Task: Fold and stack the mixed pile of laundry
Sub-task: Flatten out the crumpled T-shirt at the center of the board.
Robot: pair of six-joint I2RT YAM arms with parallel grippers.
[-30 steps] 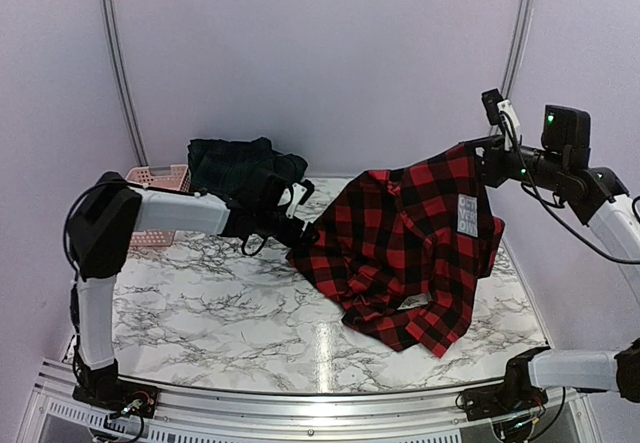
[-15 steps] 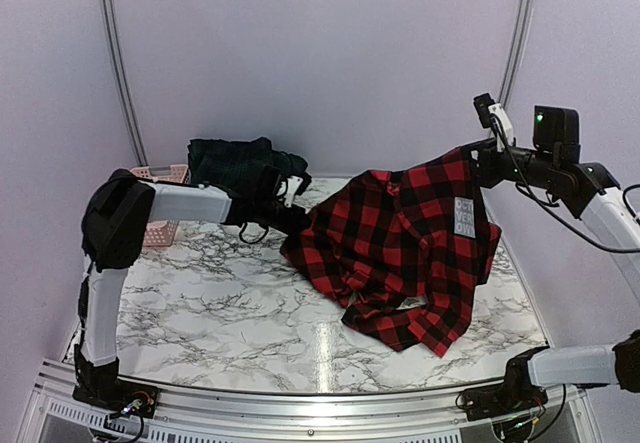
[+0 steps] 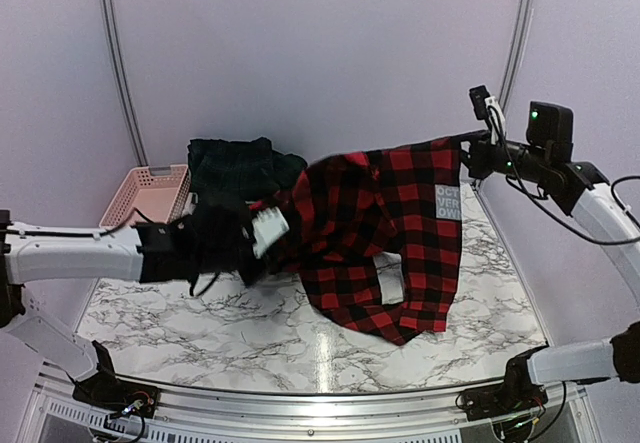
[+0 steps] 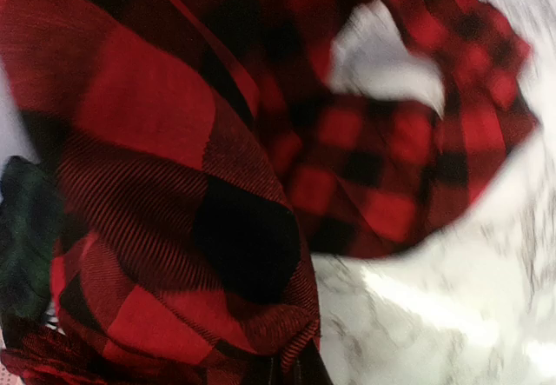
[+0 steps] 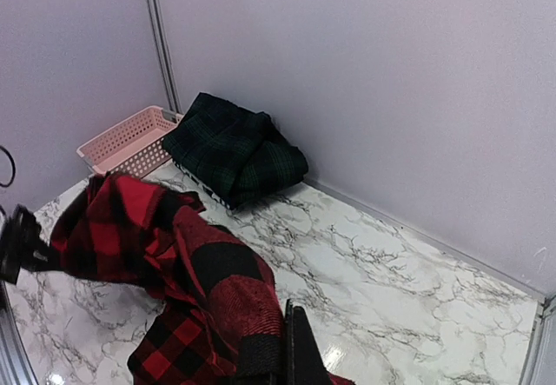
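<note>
The red-and-black checked shirt [image 3: 385, 228] hangs stretched in the air between both grippers, its lower hem trailing near the marble table [image 3: 200, 313]. My left gripper [image 3: 283, 226] is shut on the shirt's left edge. In the left wrist view the shirt [image 4: 165, 133] fills the frame above the left gripper [image 4: 287, 369]. My right gripper [image 3: 468, 153] is shut on the upper right corner, and its wrist view shows the right gripper [image 5: 287, 355] with the shirt [image 5: 182, 255] bunched at its tips. A dark green plaid piece [image 3: 235, 163] lies folded at the back left. No navy piece shows.
A pink perforated basket [image 3: 150, 191] stands at the back left beside the green plaid piece [image 5: 234, 146], also seen as the basket [image 5: 130, 137] from the right wrist. Pale walls and a metal rail [image 3: 115, 53] close in the table.
My left gripper shut on the shirt's left edge and drew it left and toward the near side. The right gripper stayed at about the same height. The shirt lifted off the table and spread.
</note>
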